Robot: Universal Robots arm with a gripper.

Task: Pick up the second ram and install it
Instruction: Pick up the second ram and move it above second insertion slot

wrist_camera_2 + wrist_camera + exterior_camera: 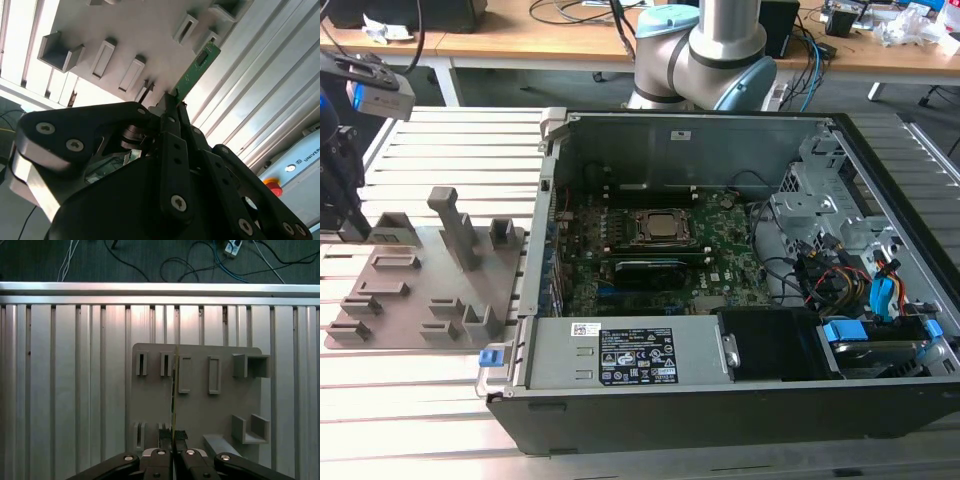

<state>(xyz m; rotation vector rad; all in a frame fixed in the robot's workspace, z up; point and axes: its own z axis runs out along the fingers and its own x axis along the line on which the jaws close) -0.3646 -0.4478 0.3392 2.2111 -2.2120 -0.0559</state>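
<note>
Second wrist view: thin green ram (196, 71)

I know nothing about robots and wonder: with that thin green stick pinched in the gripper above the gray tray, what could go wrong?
1. The gripper pinches the second ram with a long part jutting out beyond it; it might tilt or slip.
2. The stick hangs close to the raised pockets of the gray tray and could snag one.
3. In the exterior view, cables crowd the open computer case; they could snag it.
</note>
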